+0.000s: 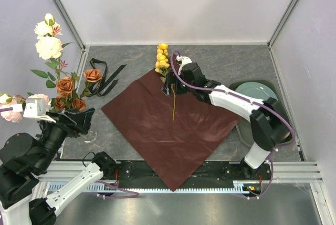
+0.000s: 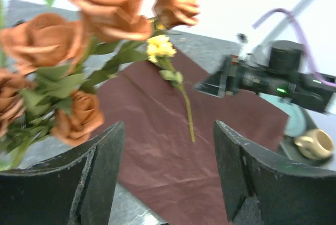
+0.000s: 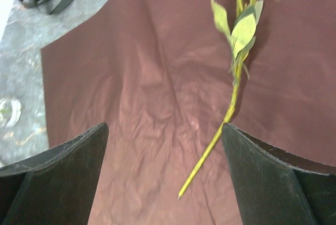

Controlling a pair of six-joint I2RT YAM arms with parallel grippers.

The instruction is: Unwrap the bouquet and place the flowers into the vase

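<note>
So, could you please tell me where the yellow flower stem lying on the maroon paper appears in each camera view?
Top external: yellow flower stem upper centre, blooms just off the maroon paper.
Left wrist: the stem is central, right of the orange roses.
Right wrist: the stem upper right, leaves but no blooms.
Shared landmark: the maroon paper beneath it.

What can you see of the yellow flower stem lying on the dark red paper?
One stem: a cluster of yellow blooms, pale green leaves, a thin yellow-green stalk. It lies flat, stalk on the unfolded dark red paper, blooms past its far corner on the grey table. The right gripper's open fingers hang over it, not gripping.
</note>
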